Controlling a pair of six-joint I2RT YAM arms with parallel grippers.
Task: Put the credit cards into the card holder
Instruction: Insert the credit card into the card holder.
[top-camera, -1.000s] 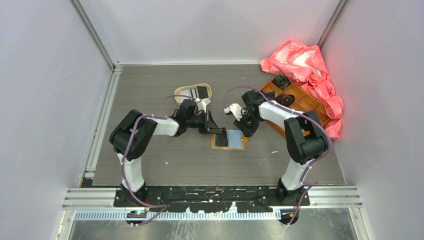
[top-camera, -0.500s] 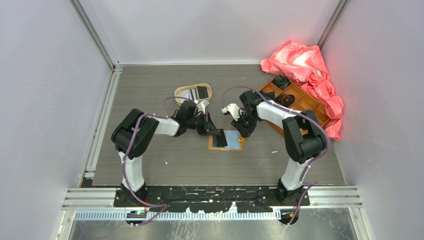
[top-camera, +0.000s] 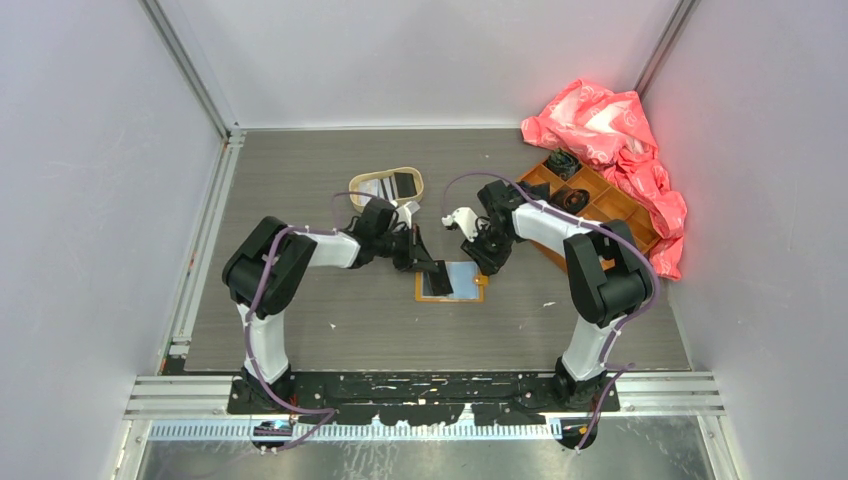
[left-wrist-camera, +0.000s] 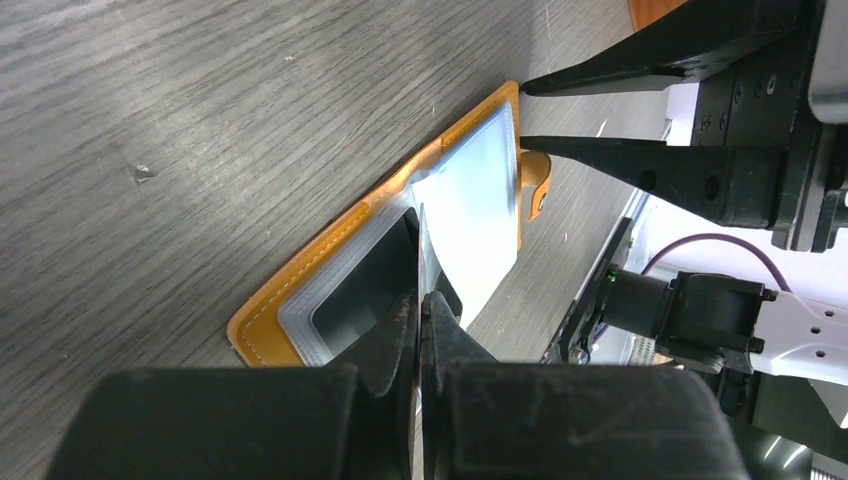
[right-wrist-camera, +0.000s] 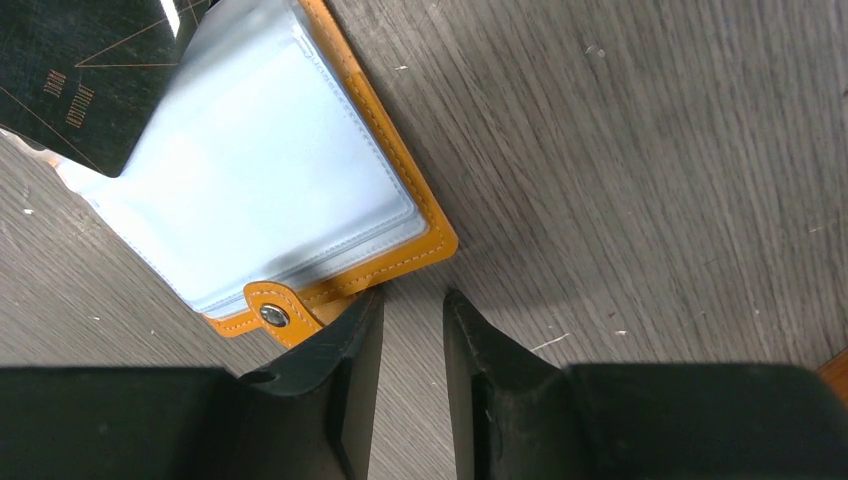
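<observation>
Orange and stitched at the rim, the card holder (top-camera: 465, 282) lies open and flat near the middle of the table (top-camera: 300, 180). Its clear sleeves (right-wrist-camera: 270, 170) face up and its snap tab (right-wrist-camera: 270, 315) pokes out from the side nearest the right arm.

At the holder's 9 o'clock side in the top view, the black card (right-wrist-camera: 70, 70) is pinched tight in the left gripper (left-wrist-camera: 420, 315). The card meets the sleeves edge-on. Whether its leading edge has entered a pocket cannot be told.

The card looks light, stiff and slick, so I judge it best gripped by its trailing short edge, leaving the front free to slide in. The sleeves look thin and floppy. The holder itself is probably light enough to skate on the wood-grain top unless it is pinned at the cover's rim near the tab.

The right gripper (right-wrist-camera: 410, 300) sits at the holder's 2 o'clock corner. Its jaws are narrowly parted with only bare table between them, and one finger is just beside the tab.

At 11 o'clock from the holder, a tan tray (top-camera: 386, 170) holds a striped card (top-camera: 372, 187) and a dark card (top-camera: 405, 184). An orange box (top-camera: 600, 208) and a pink bag (top-camera: 600, 125) lie toward 2 o'clock.
</observation>
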